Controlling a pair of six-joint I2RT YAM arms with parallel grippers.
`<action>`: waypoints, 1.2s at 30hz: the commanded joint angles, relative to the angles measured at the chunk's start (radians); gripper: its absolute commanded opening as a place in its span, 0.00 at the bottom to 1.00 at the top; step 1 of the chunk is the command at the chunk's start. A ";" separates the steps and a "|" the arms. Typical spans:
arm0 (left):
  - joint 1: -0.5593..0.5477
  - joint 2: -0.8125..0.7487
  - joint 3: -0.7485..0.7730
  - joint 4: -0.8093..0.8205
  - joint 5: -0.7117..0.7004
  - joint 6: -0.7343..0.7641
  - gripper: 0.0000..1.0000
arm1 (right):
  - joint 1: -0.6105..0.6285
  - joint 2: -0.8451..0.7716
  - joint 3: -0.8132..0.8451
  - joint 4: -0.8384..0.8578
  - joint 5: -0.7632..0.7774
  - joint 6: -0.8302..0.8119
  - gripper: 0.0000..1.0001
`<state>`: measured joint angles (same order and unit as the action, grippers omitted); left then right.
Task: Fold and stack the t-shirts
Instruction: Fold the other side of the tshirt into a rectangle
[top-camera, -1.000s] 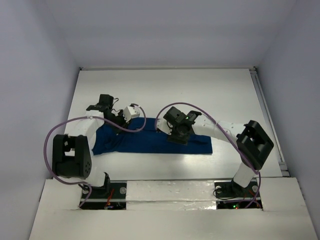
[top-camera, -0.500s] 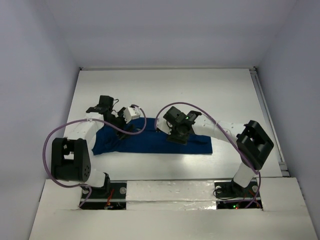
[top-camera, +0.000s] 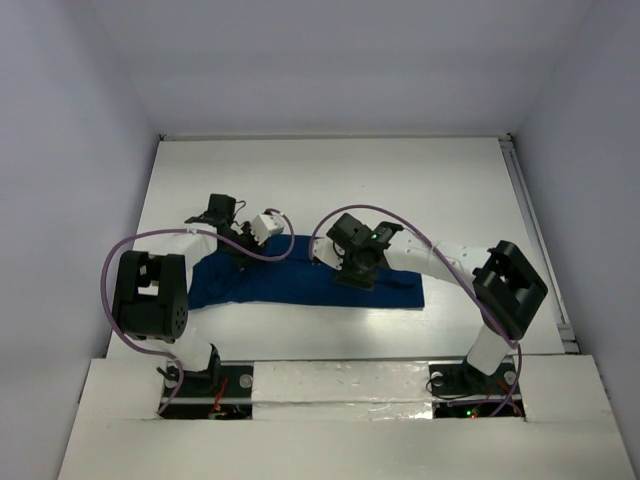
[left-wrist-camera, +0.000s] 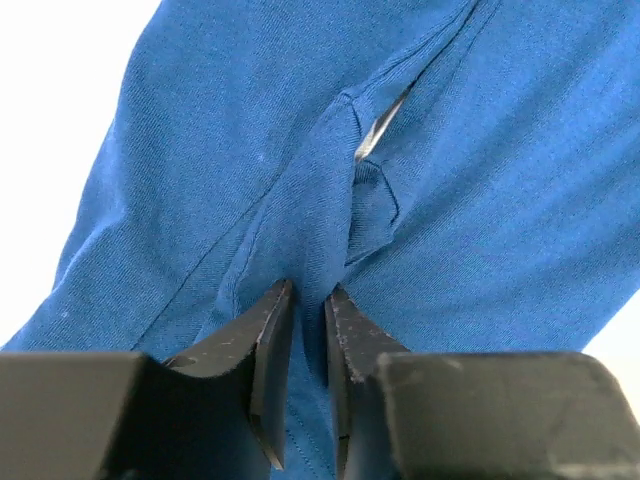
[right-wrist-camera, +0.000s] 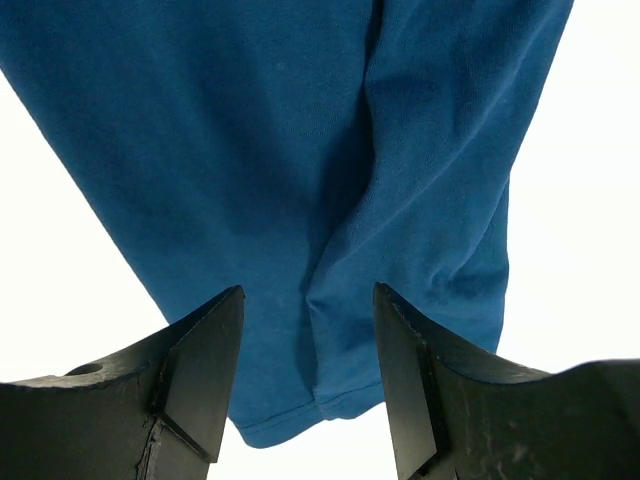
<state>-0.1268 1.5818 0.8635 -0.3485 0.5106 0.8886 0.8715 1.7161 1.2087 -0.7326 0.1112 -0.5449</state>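
Observation:
The dark navy t-shirt (top-camera: 300, 285) lies folded into a long strip across the near middle of the white table. My left gripper (top-camera: 243, 248) is at the strip's left part. In the left wrist view the left gripper (left-wrist-camera: 307, 300) is shut on a raised ridge of the t-shirt's cloth (left-wrist-camera: 480, 180). My right gripper (top-camera: 348, 272) is over the right part of the strip. In the right wrist view it (right-wrist-camera: 308, 300) is open, its jaws spread over the t-shirt (right-wrist-camera: 250, 120) near a hemmed edge, holding nothing. No printed graphic shows.
The white table (top-camera: 330, 180) is closed in by pale walls at the back and both sides. A metal rail (top-camera: 530, 230) runs along the right edge. Purple cables loop off both arms.
The left arm's elbow has risen and swung inward, and the left gripper has shifted slightly right while gripping the cloth. The right arm has hardly moved.

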 joint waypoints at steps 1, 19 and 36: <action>-0.008 -0.002 -0.001 0.016 -0.011 -0.028 0.14 | -0.003 -0.030 -0.008 0.021 -0.019 0.007 0.60; -0.008 -0.055 0.057 -0.116 0.005 0.012 0.35 | -0.003 -0.009 -0.005 0.027 -0.030 0.008 0.59; -0.008 -0.029 0.091 -0.147 0.006 0.016 0.31 | -0.003 -0.013 -0.012 0.032 -0.038 0.010 0.59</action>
<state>-0.1314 1.5658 0.9588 -0.4690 0.5003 0.8925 0.8715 1.7161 1.2034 -0.7307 0.0875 -0.5446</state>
